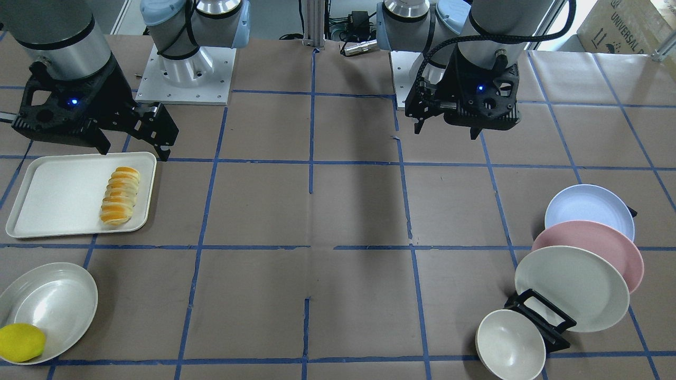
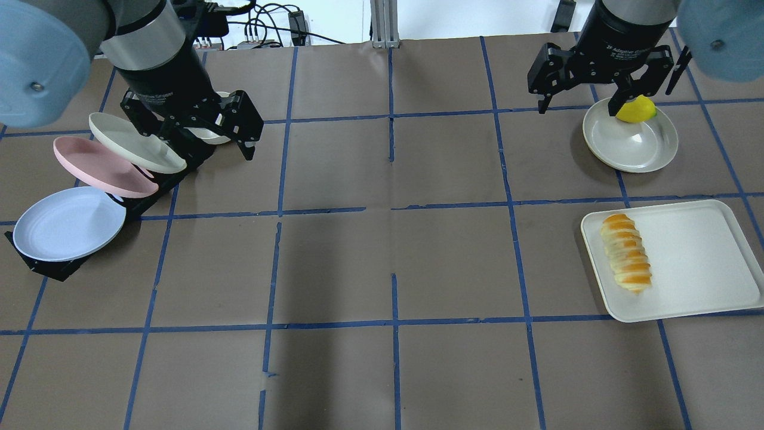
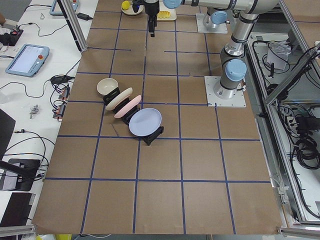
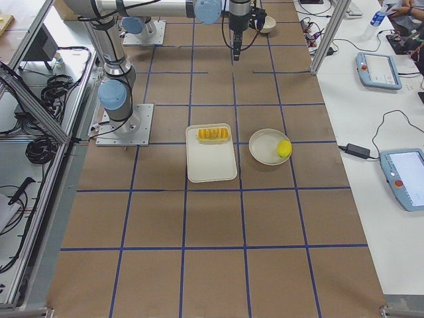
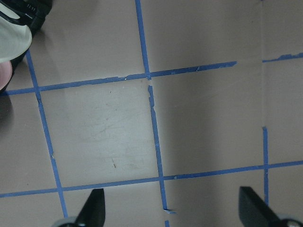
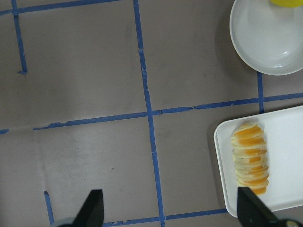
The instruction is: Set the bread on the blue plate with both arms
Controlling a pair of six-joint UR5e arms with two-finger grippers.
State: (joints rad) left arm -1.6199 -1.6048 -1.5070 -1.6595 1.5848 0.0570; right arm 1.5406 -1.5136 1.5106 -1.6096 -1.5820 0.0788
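Bread (image 2: 625, 253): one ridged orange-and-cream loaf, lying lengthwise on the cream tray (image 2: 704, 263), along the tray edge nearest the table's middle, on the robot's right side. Untouched.

Blue plate (image 2: 68, 224): leaning in the black rack (image 2: 54, 272) on the robot's left side, at the rack's end nearest the robot. The pink plate (image 2: 98, 167) is just behind it and the cream plate (image 2: 134, 143) behind that. It is well apart from the loaf.

Left gripper (image 5: 173, 210): fingers spread wide, holding nothing, hanging above bare table well to the side of the rack.

Right gripper (image 6: 171, 210): fingers likewise apart and empty, up over the table by the dish (image 2: 627, 146) with the lemon (image 2: 635, 110).

Hazards, as I judge them:
- The plate offers only a thin tilted rim, so a shallow pinch might slip.
- Lifting the plate could catch the pink neighbour or shift the rack.
- The loaf looks segmented, so a hard squeeze across its ridges may part it, and an off-centre grip may let it droop.

Views compared:
- The overhead hides part of the lemon behind the right gripper and most of the small bowl (image 1: 509, 345) behind the left. The front-facing view shows both whole.
- Only the wrist views show the finger spread squarely.
- The right wrist sees loaf and tray, while the left sees bare taped table and a sliver of plates.
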